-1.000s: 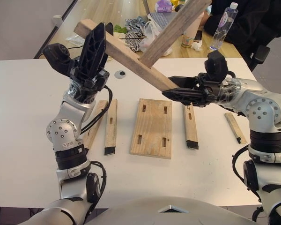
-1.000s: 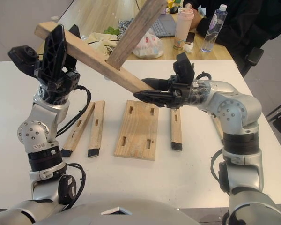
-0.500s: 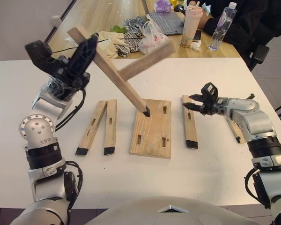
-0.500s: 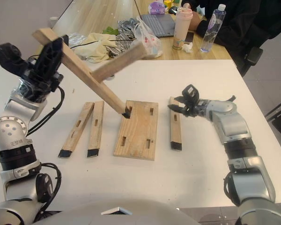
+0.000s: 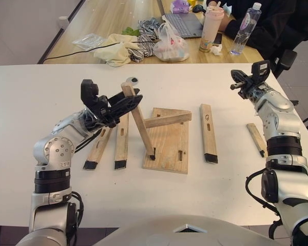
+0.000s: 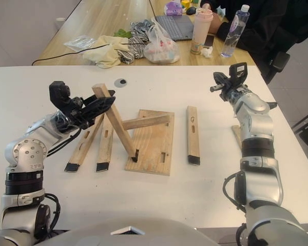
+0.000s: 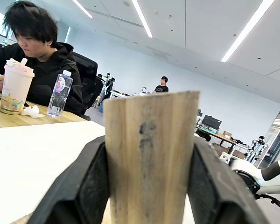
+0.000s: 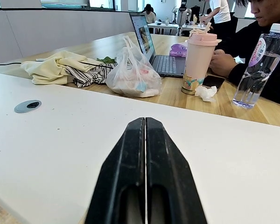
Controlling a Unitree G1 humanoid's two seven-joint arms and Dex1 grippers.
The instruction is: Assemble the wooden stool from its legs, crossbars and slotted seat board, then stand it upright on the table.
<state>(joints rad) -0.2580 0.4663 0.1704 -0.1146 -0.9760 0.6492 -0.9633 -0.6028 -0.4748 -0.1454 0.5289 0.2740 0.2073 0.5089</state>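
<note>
My left gripper [image 5: 132, 99] is shut on the upper end of a wooden leg [image 5: 141, 123], which shows between its fingers [image 7: 84, 186] in the left wrist view. The leg slants down, its black tip resting at the left edge of the slotted seat board [image 5: 169, 148]. A crossbar [image 5: 167, 120] joined to this leg reaches right over the board's far end. Two more legs [image 5: 121, 141] lie flat left of the board and another leg [image 5: 208, 132] lies to its right. A short crossbar [image 5: 256, 138] lies further right. My right gripper [image 5: 235, 85] is shut and holds nothing, raised near the table's far right.
A round grey grommet [image 5: 132, 80] sits in the table beyond the parts. Behind the white table stands a wooden table [image 5: 108, 15] with cloths, a plastic bag [image 8: 133, 74], a laptop, a cup [image 8: 198, 58] and a bottle [image 8: 259, 65].
My left arm has lowered the joined leg and crossbar from high above down onto the seat board. My right gripper let go of the leg, shut, and drew back to the far right.
</note>
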